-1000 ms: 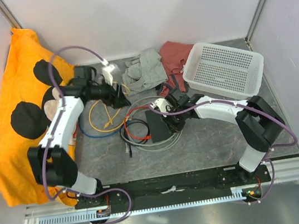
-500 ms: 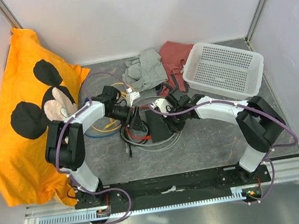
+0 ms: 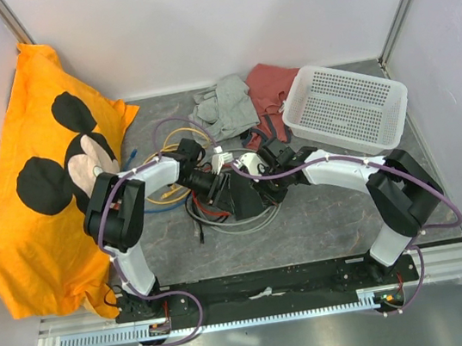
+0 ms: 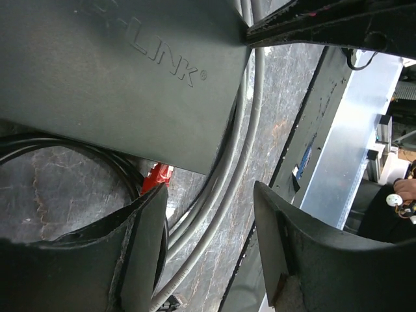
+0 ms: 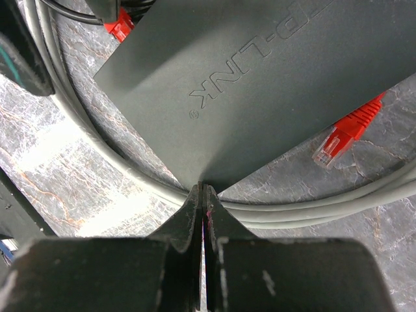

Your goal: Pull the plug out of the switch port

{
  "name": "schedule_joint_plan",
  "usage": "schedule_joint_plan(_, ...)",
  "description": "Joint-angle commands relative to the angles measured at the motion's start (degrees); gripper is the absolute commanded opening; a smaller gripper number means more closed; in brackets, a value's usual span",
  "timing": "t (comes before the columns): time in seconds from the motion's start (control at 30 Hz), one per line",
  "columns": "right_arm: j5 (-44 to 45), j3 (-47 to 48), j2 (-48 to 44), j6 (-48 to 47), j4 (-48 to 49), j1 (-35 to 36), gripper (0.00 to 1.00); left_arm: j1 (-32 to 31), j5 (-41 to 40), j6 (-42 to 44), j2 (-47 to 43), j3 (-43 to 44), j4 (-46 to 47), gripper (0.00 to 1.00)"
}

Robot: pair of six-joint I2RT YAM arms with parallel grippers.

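The flat black switch [image 3: 241, 196] lies mid-table on coiled cables. In the left wrist view the switch [image 4: 117, 78] fills the upper left, and a red plug [image 4: 158, 177] sits against its edge, just past my left finger [image 4: 140, 247]. My left gripper [image 4: 208, 240] is open over grey cables [image 4: 240, 162], beside the switch's left edge [image 3: 216, 191]. My right gripper [image 5: 203, 190] is shut, its tips touching a corner of the switch [image 5: 260, 84]. The same red plug [image 5: 119, 26] shows at the far edge. A loose red plug [image 5: 341, 140] lies on the table.
A white basket [image 3: 345, 108] stands at the back right. Grey cloth [image 3: 223, 109] and red cloth [image 3: 268, 85] lie behind the switch. A yellow cable [image 3: 164, 192] and an orange Mickey pillow [image 3: 39, 167] are to the left. Grey cable loops [image 3: 247, 221] ring the switch.
My left arm has swung right and down from beside the pillow to the switch's left edge. The right arm has stayed at the switch.
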Motion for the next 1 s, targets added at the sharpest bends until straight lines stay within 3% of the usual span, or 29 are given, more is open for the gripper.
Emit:
schedule_joint_plan(0.0,1.6,-1.4,-0.7,-1.1,-2.2,0.3,0.0,0.2,-2.4,-0.1,1.2,2.1,2.1,0.63)
schedule_joint_plan(0.7,1.7,-1.6,-0.7,-1.4,-2.4,0.2,0.0,0.1,0.0,0.5,6.7,3.2,2.1,0.62)
schedule_joint_plan(0.97,2.1,-2.4,-1.5,-1.5,-2.5,0.0,0.0,1.2,-2.3,1.5,4.9,1.1,1.3,0.62)
